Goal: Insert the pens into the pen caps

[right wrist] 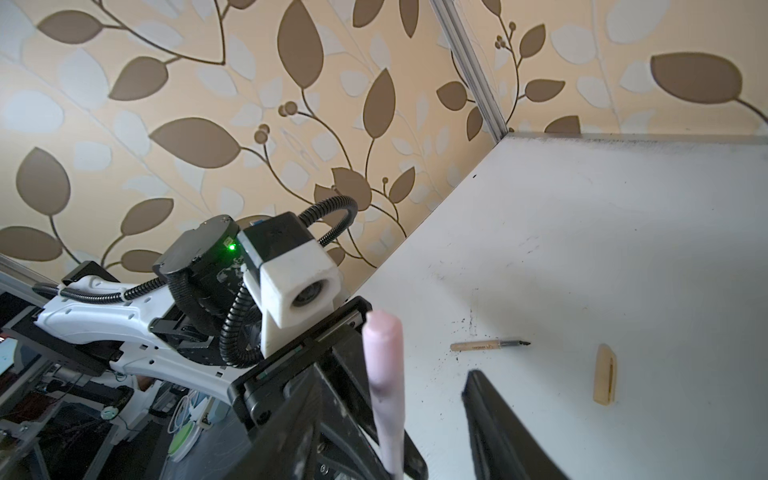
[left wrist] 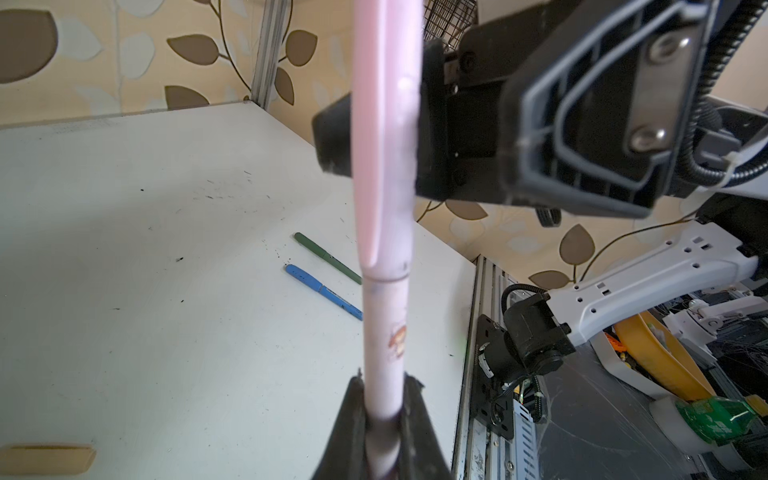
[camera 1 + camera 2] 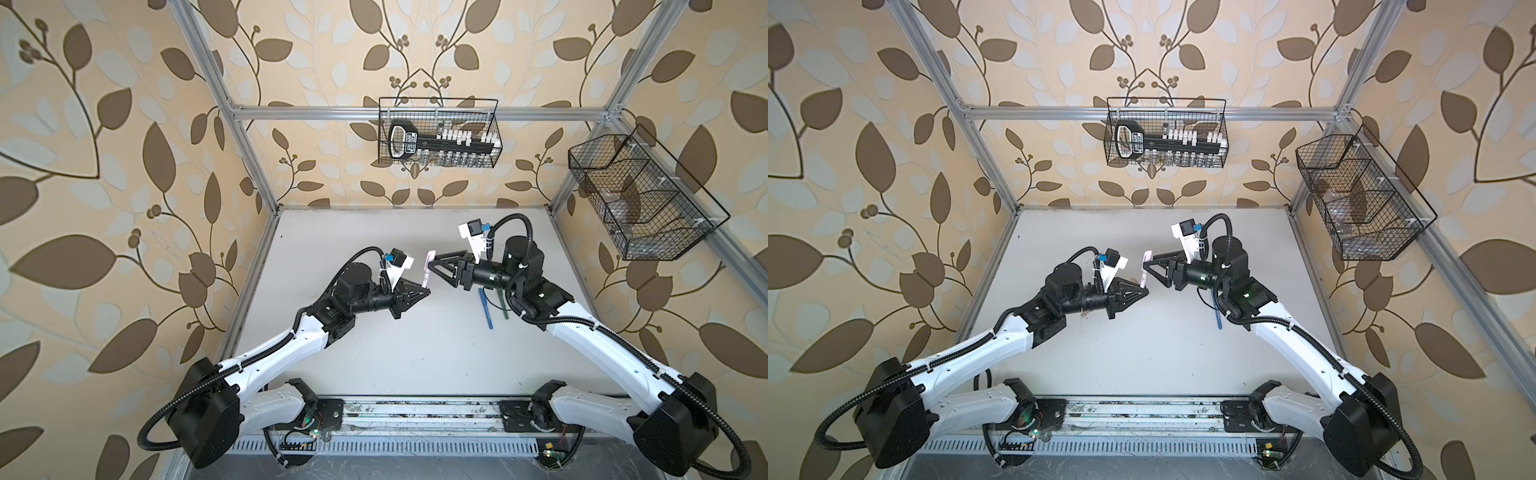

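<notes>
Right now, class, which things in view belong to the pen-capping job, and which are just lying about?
Job: pink pen, capped; blue pen; green pen; tan pen, uncapped; tan cap.
Lying about: back basket; black tool in it; side basket.

Pink pen (image 2: 384, 332): near upright, clear of the desk (image 2: 166, 249), lower end pinched in the left end effector (image 2: 384, 388). Pink cap (image 2: 386, 145) sat on its upper end, seam closed. Blue pen (image 2: 322, 291) and green pen (image 2: 326, 257) lay flat, side by side, both apparently capped. Tan pen (image 1: 478, 345) lay uncapped, dark tip bare. Tan cap (image 1: 604, 374) lay near it, not touching.
</notes>
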You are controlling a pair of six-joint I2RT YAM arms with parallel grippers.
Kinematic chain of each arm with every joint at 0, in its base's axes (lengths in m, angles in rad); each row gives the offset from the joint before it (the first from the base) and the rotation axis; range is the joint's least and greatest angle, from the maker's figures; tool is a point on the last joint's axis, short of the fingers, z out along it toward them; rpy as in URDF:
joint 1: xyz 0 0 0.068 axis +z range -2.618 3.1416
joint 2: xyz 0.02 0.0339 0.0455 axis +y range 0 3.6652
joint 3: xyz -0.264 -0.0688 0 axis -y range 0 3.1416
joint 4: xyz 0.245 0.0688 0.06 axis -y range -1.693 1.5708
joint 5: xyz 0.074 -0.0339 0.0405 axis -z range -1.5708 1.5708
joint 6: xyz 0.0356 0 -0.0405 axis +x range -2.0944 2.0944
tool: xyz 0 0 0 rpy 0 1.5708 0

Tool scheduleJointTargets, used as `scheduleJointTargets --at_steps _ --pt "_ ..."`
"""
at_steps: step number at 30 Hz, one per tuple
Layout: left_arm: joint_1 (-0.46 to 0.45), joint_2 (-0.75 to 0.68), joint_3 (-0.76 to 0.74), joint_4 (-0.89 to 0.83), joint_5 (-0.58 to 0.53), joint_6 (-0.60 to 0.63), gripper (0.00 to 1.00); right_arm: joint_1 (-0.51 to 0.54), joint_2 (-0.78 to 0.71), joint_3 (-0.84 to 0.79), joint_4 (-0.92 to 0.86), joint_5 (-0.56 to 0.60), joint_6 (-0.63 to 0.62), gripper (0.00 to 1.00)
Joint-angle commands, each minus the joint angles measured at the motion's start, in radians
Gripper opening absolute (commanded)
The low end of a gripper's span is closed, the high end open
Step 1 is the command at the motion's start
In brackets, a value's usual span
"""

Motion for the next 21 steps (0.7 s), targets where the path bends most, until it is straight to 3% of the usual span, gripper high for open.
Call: scheduleJointTargets --at_steps 1,8,21 --pt "-0.014 0.002 0.026 -0.001 -0.007 0.028 0.00 0.006 0.011 0.044 0.029 -0.025 0.004 0.53" --pt "-0.019 0.026 0.049 -0.022 -0.005 0.051 0.00 0.022 0.046 0.048 0.034 -0.047 0.013 0.43" --pt "-0.020 0.020 0.100 -0.024 -0.032 0.073 0.00 0.043 0.070 0.018 0.049 -0.053 0.019 0.00"
